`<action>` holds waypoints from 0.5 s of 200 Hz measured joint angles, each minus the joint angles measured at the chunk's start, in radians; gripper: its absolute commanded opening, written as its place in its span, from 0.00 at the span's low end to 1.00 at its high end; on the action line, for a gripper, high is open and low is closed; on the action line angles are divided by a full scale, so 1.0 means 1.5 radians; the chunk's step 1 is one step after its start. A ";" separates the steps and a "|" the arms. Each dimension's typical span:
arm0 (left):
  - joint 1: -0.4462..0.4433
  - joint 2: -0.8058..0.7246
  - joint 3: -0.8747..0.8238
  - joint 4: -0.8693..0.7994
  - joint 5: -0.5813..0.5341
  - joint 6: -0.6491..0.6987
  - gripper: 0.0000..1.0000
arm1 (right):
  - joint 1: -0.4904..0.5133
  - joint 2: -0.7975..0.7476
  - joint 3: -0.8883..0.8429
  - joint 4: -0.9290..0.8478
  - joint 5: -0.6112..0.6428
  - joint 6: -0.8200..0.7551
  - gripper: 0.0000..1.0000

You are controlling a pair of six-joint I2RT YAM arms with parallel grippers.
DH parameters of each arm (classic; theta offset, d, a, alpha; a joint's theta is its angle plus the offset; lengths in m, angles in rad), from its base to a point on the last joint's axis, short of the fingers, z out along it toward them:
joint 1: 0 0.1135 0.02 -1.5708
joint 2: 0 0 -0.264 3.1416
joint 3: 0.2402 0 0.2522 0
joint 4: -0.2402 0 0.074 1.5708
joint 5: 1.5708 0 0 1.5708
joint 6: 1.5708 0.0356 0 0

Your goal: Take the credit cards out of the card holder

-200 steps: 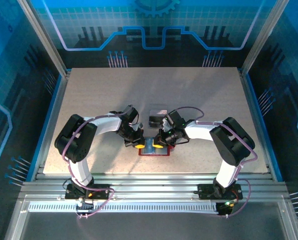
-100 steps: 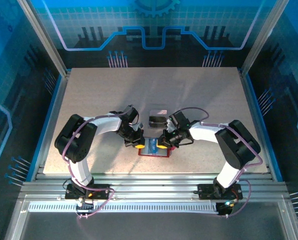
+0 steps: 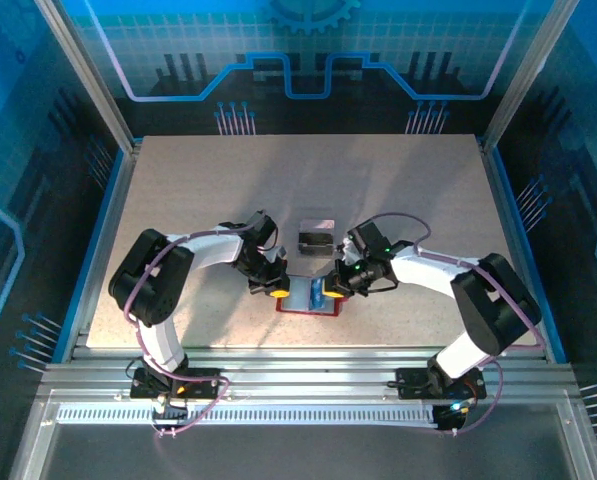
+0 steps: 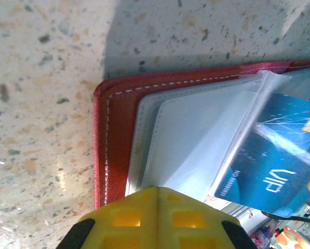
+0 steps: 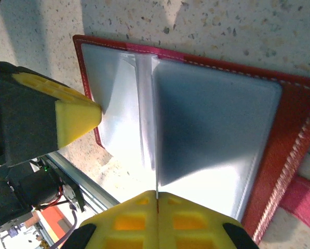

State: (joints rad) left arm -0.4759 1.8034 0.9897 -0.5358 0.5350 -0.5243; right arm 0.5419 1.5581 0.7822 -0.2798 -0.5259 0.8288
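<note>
on the speckled table [image 3: 178,180] lies the open red card holder [image 3: 308,308]. at its left side the left gripper [image 3: 278,291], fingers pressed together, rests its tip on a clear sleeve [image 4: 196,140]. at its right side the right gripper [image 3: 328,291] is clamped on a blue card [image 4: 271,150], tilted up from the holder's sleeves.

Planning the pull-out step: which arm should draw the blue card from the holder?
Right. The right gripper is shut on the blue card, which is tilted partly out of its sleeve; the left gripper is shut, pinning the card holder.
</note>
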 measured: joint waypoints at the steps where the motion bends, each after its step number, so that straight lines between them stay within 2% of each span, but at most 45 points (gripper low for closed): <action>1: 0.000 0.000 0.000 0.000 0.000 0.000 0.00 | 0.000 -0.001 0.000 -0.001 0.000 -0.001 0.05; 54: 0.000 -0.014 -0.007 -0.009 -0.003 -0.017 0.00 | -0.018 -0.032 0.039 -0.093 0.017 -0.075 0.02; 81: 0.000 -0.032 -0.006 -0.009 -0.003 -0.025 0.08 | -0.019 -0.031 0.117 -0.166 0.028 -0.161 0.00; 100: 0.000 -0.049 0.001 -0.008 -0.005 -0.034 0.10 | -0.019 -0.025 0.181 -0.217 0.040 -0.231 0.00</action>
State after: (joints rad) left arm -0.4759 1.7306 0.9916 -0.5484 0.5270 -0.5758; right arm 0.5137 1.5200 1.0534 -0.6048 -0.4664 0.4820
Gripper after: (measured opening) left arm 0.084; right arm 0.042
